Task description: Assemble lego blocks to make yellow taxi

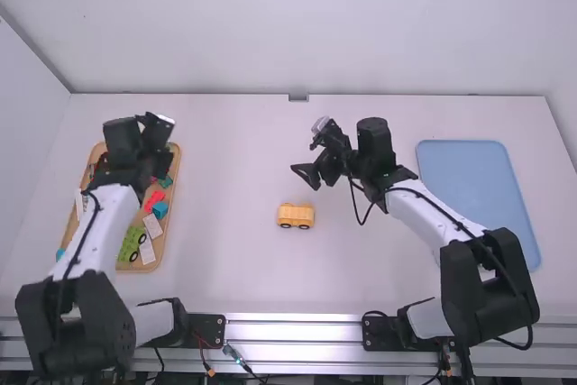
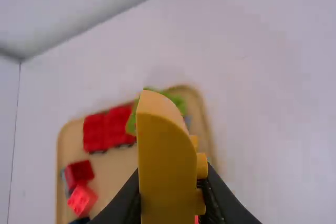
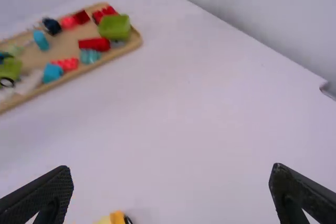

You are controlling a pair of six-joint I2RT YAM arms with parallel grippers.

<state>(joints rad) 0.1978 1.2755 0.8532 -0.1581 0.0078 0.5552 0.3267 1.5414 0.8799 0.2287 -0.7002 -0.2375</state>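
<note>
Item: yellow wheeled block piece (image 1: 296, 215). Standing on the white table, near the middle, between the wooden tray and the blue tray; 2 dark wheels visible along its near side. Touched by 0 grippers.

Item: yellow block (image 2: 167, 171), curved at 1 end, studs along 1 side. Held between the fingers of the left gripper (image 1: 159, 161), which is closed upon it, over the far part of the wooden tray.

Item: right gripper (image 1: 305, 178). Fingers wide apart, nothing between them; raised above the table, beyond the yellow wheeled piece and slightly to its right, apart from it.

Item: wooden tray (image 1: 178, 169), at the table's left, beneath the left arm. Contents include 1 green wheeled piece (image 1: 133, 243), 1 green block (image 3: 114, 26) at the far end, several blue blocks (image 1: 160, 210), several red blocks (image 2: 107, 128), and 2 pale pieces (image 1: 150, 237) side by side with the green wheeled piece.

Item: blue tray (image 1: 478, 187), flat on the table's right, beside the right arm.
</note>
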